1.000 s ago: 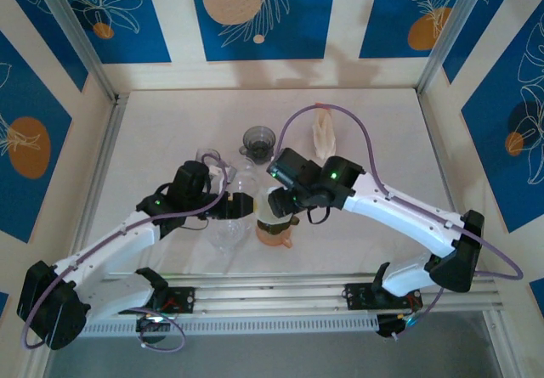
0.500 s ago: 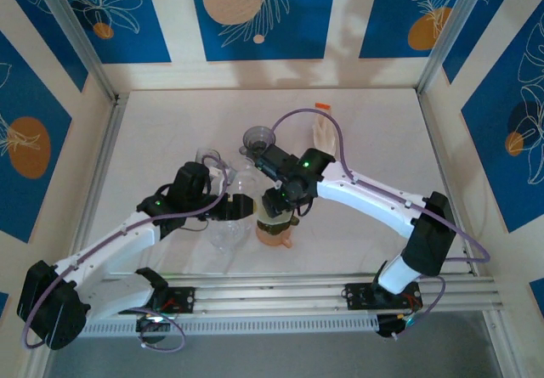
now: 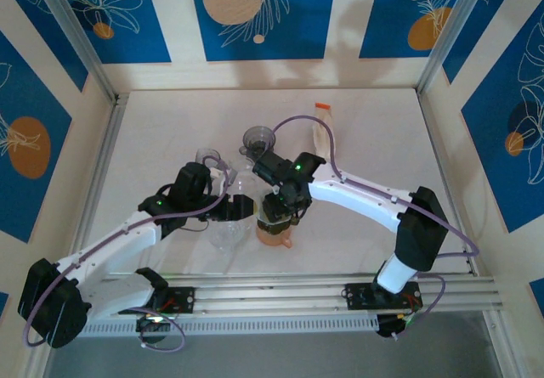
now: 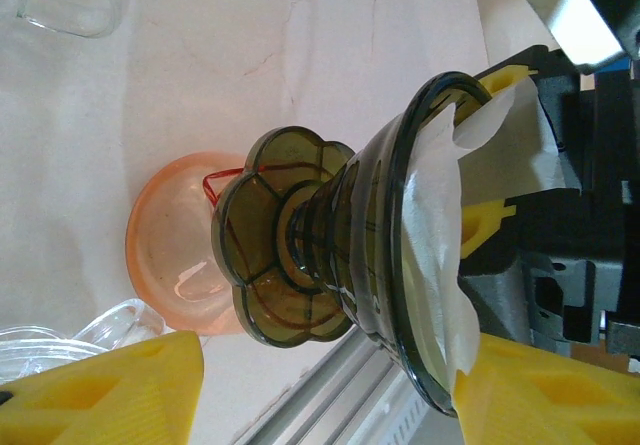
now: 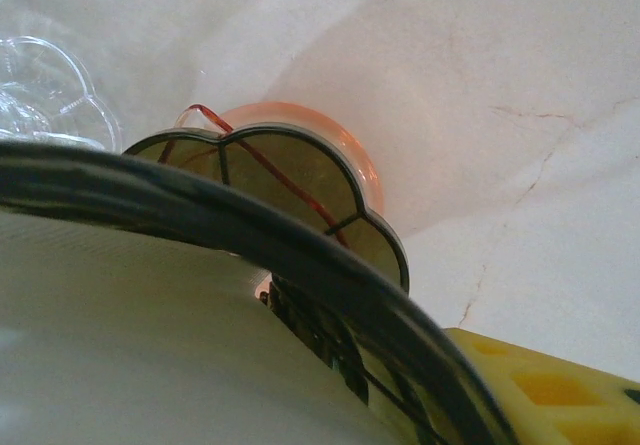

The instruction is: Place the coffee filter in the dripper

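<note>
sitting in the dripper (image 4: 340, 265) atop one orange cup (image 4: 170, 255): one coffee filter (image 4: 430, 265); left gripper (image 3: 246, 207) wide beside dripper, right gripper (image 4: 495, 150) hold unclear.

my jaws are matt yellow plastic, the dripper (image 4: 330, 255) is glossy, see-through olive glass or plastic, the coffee filter (image 4: 430, 265) matt white paper, the cup (image 4: 165, 255) shiny translucent orange, the tabletop (image 4: 300, 45) smooth, pale, marble-veined.

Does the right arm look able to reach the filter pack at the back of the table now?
Probably yes. The filter pack lies on the table behind the right end effector, with nothing standing between them; only the arm's cable arcs near it.
</note>
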Robot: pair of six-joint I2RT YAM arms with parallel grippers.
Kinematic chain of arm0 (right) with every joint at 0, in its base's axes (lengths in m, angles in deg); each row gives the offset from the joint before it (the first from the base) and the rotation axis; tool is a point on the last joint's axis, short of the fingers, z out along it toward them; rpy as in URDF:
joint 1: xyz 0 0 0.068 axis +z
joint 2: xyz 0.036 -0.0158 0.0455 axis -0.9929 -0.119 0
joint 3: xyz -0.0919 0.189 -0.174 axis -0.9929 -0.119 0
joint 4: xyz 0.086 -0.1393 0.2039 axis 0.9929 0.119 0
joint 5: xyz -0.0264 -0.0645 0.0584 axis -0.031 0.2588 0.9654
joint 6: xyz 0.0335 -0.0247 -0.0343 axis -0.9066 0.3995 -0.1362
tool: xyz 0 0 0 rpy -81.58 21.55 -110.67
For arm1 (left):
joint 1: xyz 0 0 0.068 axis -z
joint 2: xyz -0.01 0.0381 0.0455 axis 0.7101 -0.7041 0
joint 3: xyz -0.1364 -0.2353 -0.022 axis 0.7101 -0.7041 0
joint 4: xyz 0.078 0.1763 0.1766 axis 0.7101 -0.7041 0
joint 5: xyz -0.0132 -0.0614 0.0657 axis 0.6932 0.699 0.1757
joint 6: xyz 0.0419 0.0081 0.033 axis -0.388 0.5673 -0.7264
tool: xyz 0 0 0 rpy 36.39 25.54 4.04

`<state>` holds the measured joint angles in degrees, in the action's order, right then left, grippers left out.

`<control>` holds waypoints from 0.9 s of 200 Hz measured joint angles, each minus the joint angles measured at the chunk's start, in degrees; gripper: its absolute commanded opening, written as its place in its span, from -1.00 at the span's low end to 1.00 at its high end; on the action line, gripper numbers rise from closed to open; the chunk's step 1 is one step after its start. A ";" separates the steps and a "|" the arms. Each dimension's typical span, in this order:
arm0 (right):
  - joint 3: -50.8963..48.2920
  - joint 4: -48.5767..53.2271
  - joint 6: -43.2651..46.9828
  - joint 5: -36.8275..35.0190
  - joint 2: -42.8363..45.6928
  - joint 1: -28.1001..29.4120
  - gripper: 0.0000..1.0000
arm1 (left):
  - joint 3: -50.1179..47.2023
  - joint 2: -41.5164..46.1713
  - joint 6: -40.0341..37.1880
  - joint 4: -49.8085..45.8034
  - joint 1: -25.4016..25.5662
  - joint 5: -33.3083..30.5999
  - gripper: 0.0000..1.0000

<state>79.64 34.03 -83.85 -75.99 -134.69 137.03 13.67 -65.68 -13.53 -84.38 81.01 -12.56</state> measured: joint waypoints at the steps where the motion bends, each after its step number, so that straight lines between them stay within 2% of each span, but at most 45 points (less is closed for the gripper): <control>1: 0.00 -0.02 0.00 0.00 0.00 0.00 0.20 | 0.00 0.00 0.00 0.00 0.00 0.00 0.35; 81: -1.62 -2.58 0.00 -0.09 -0.50 0.02 0.19 | -0.39 1.49 1.49 3.13 0.00 -0.42 0.49; 180: -2.29 -3.37 -0.04 -0.46 -0.52 0.24 0.20 | -0.85 -0.57 1.53 3.85 0.00 -0.37 0.42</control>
<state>77.34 30.66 -83.89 -76.45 -135.22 137.27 12.82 -66.25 -12.00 -80.53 81.01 -12.93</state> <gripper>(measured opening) 0.598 0.721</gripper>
